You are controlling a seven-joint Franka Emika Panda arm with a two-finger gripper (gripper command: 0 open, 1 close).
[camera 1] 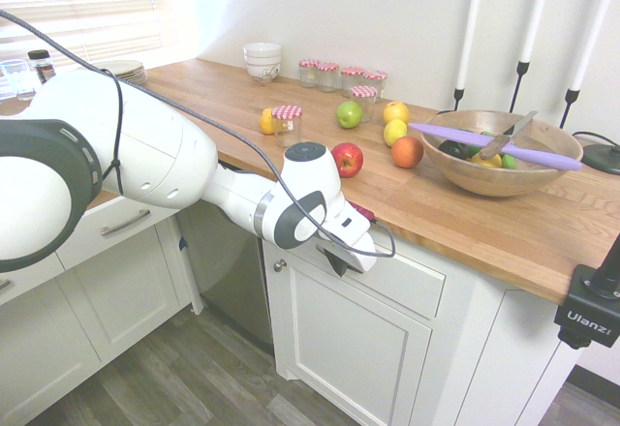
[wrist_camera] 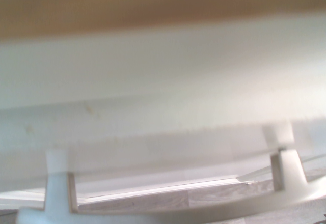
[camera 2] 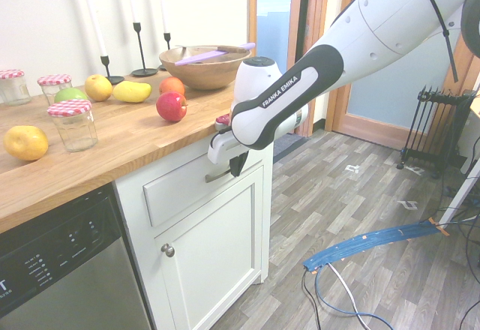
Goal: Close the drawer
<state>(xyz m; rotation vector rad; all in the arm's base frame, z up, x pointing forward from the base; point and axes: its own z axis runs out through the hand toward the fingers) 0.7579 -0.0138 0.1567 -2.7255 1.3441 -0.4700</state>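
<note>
1. The gripper (camera 2: pixel 234 166) has its fingers pinched together, gripping nothing.
2. The drawer (camera 2: pixel 180 184), front just behind those fingers, looks nearly flush; probably only a last nudge remains.

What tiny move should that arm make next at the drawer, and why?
Probably ease the gripper back from the drawer front. In both exterior views the white panel looks flush under the wooden countertop, so it seems closed already. The shut fingers sit by the silver handle, so it should pull back gently.

wrist view blurred, drawer (camera 2: pixel 187 184) handle (wrist_camera: pixel 168 211) partly behind arm
</note>
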